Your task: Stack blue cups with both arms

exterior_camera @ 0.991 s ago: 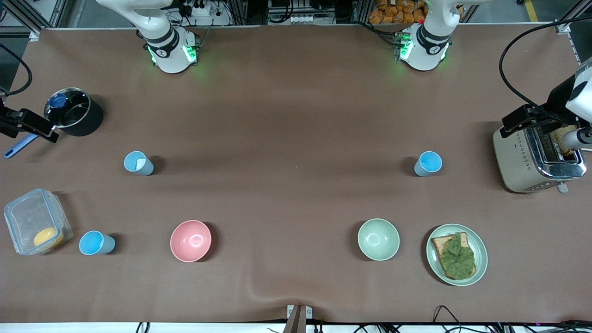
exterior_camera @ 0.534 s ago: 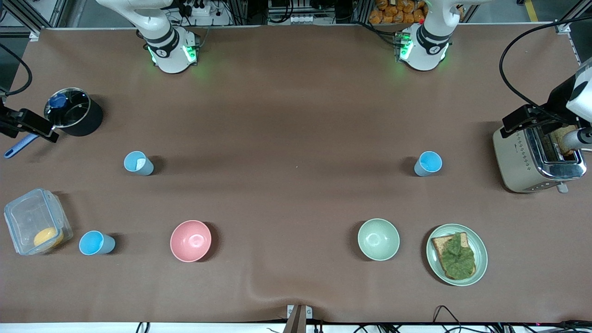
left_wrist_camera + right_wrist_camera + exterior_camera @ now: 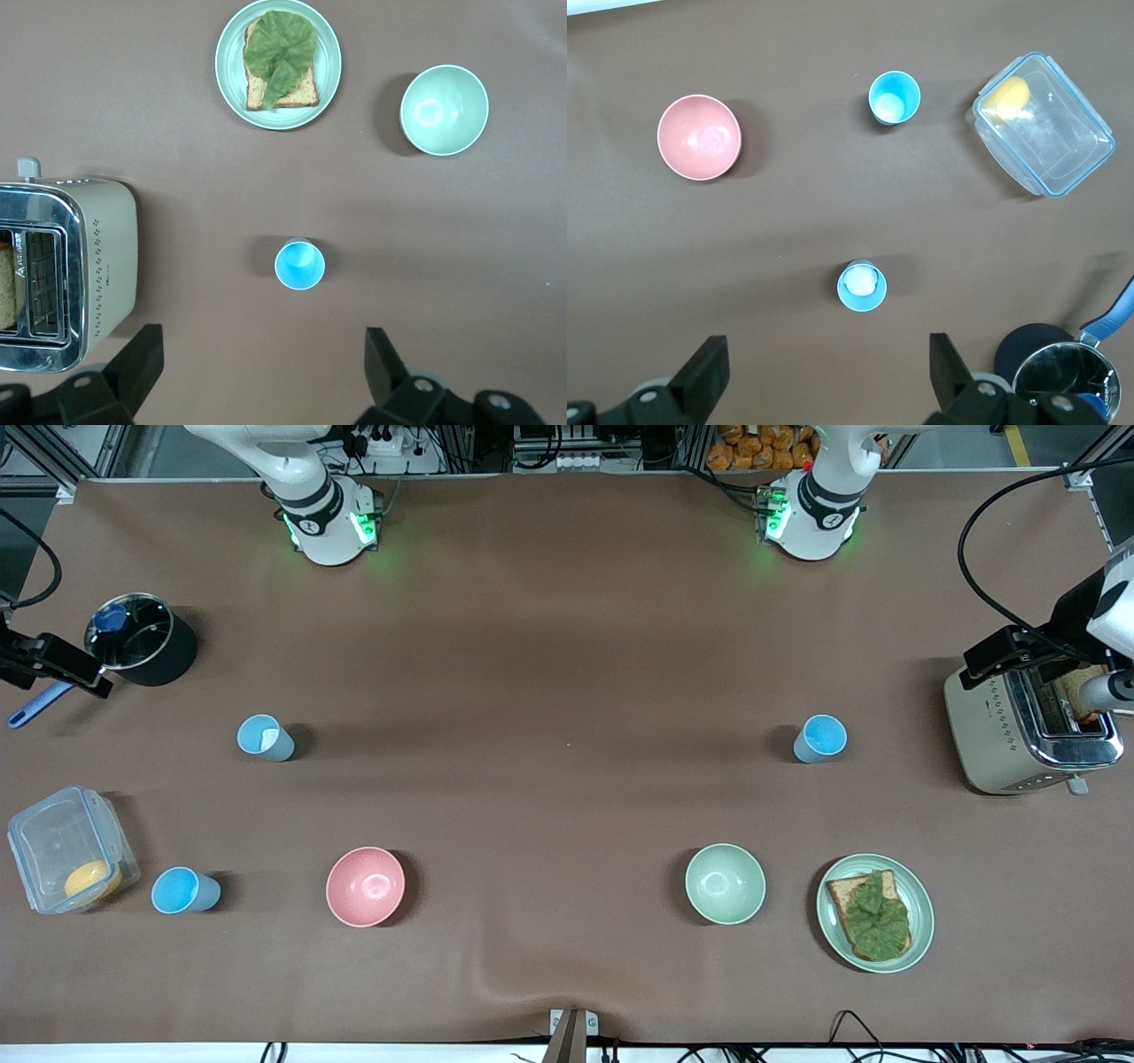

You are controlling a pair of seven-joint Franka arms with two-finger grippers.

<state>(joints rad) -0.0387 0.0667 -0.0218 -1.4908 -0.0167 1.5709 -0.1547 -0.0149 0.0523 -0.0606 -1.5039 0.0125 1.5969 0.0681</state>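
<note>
Three smooth, tapered plastic cups stood upright on the matte brown table cover [image 3: 567, 646]. My left gripper [image 3: 262, 363], fingers spread wide and holding nothing, hung above the bright-blue cup [image 3: 299, 264] near the glossy metal toaster [image 3: 66, 270]. My right gripper [image 3: 829, 370], equally spread and empty, hung above the pale-blue cup [image 3: 861, 285], which bore a white fleck inside; a third cup [image 3: 894, 96] stood beside the clear box [image 3: 1045, 124]. All the views showed my fingers; only the front view showed all three cups, with the pink bowl [image 3: 365, 886] and green bowl [image 3: 725, 883] between them.
</note>
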